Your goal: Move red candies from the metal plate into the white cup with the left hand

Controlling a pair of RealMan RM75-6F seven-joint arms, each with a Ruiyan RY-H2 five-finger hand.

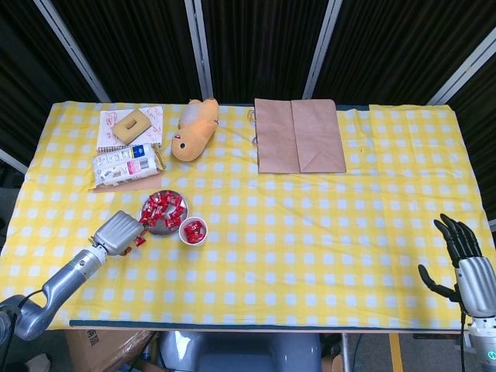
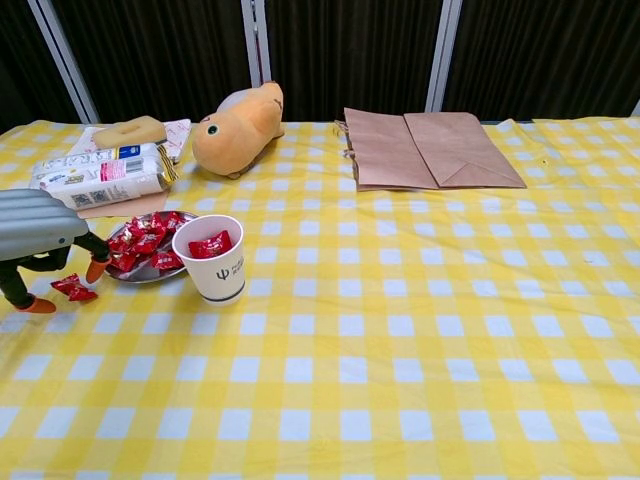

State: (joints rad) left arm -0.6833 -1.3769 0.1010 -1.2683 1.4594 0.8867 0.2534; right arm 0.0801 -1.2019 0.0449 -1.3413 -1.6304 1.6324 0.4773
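Several red candies (image 1: 163, 209) (image 2: 145, 240) lie on the metal plate (image 1: 159, 228) (image 2: 140, 274) at the table's left. The white cup (image 1: 193, 231) (image 2: 218, 268) stands just right of the plate with red candies inside. One loose red candy (image 2: 73, 289) (image 1: 139, 240) lies on the cloth left of the plate. My left hand (image 1: 118, 231) (image 2: 40, 235) hovers over that loose candy, fingers apart and pointing down on both sides of it, holding nothing. My right hand (image 1: 459, 252) stays at the table's near right edge, fingers spread and empty.
A plush toy (image 1: 192, 130) (image 2: 238, 128), a brown paper bag (image 1: 299, 136) (image 2: 430, 148), a packaged snack (image 1: 124, 164) (image 2: 100, 176) and a sponge on a notepad (image 1: 131, 126) sit along the back of the yellow checked table.
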